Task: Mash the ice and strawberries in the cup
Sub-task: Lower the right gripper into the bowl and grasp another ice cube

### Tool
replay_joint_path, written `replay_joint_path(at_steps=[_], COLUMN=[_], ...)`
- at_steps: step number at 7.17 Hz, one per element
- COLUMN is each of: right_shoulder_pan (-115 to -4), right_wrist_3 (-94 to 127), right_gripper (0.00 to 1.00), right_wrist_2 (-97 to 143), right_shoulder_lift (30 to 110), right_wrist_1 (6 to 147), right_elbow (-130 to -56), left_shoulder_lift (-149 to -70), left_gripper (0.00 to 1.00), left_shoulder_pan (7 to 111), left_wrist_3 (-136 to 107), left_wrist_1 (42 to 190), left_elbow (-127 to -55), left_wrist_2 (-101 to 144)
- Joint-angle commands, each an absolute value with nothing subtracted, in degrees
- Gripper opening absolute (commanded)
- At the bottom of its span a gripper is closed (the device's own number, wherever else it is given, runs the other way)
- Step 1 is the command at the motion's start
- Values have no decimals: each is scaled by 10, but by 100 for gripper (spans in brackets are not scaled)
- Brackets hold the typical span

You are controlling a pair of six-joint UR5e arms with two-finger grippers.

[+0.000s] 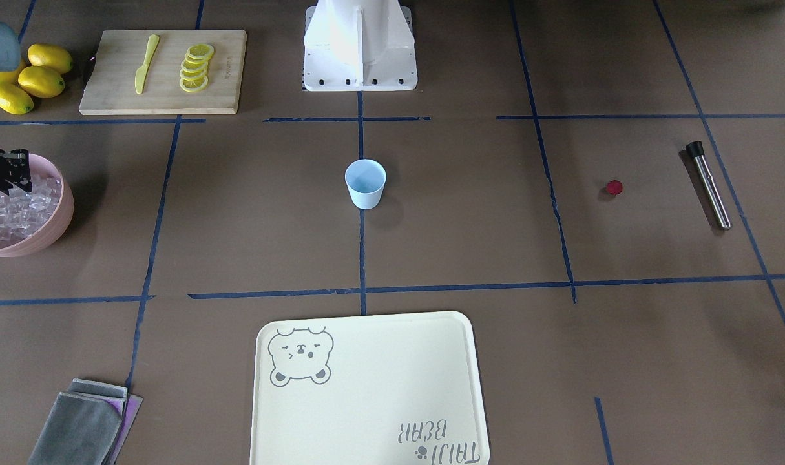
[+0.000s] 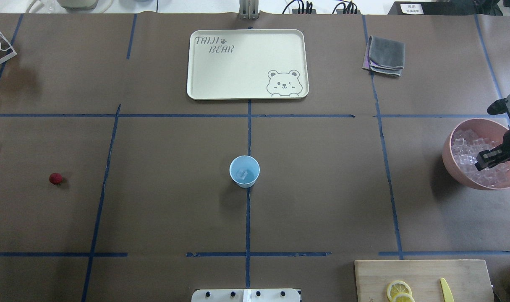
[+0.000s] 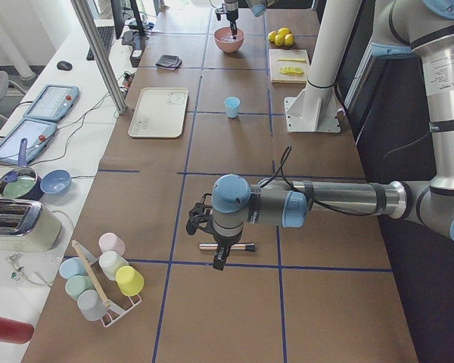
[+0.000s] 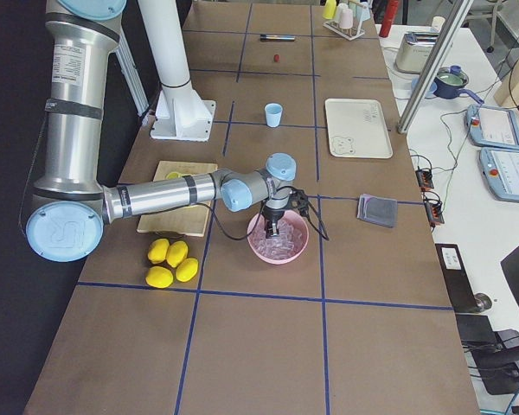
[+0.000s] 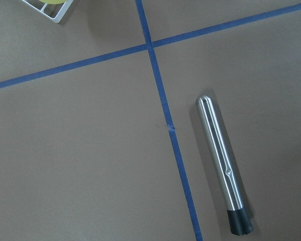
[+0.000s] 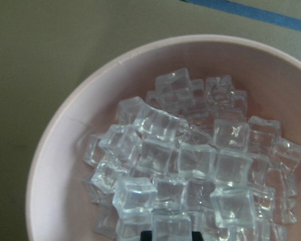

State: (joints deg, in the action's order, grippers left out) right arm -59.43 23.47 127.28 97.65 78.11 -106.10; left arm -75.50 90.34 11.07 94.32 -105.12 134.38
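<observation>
A: Where is the cup (image 2: 244, 171) found?

B: Upright at mid-table. What looks like one clear cube (image 2: 243, 173) is seen inside. The rest of the ice (image 6: 190, 160) is heaped in the bowl (image 6: 55, 165), and the strawberry (image 2: 56, 178) is left lying well apart, on the left side

A: And the fingers?

B: The right gripper (image 2: 485, 159) is held low over the ice; its fingers are narrow. The left gripper (image 3: 219, 262) is hung above the muddler (image 5: 223, 168), and its fingers cannot be judged
</observation>
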Motion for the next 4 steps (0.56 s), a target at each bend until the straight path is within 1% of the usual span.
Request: replay_joint_path(at_steps=[1, 2, 3, 4], right_shoulder_pan=[-613, -620, -620, -596], right_wrist_3=[235, 236, 263, 328], right_gripper=[3, 4, 4, 4], right_wrist_2=[1277, 1277, 1275, 1274], right_shoulder_lift=[976, 959, 892, 821], right_wrist_1=[803, 847, 895, 921], right_elbow=[-1118, -1154, -1164, -1160], left_shoulder_lift=[-755, -755, -755, -755], left_gripper=[100, 100, 100, 100], left_shoulder_pan=[904, 903, 904, 904], left_wrist_3=[111, 111, 111, 111], left_wrist_1=[943, 943, 943, 943], left_elbow=[-1051, -1051, -1055, -1056], left_wrist_2=[1344, 1344, 1344, 1344])
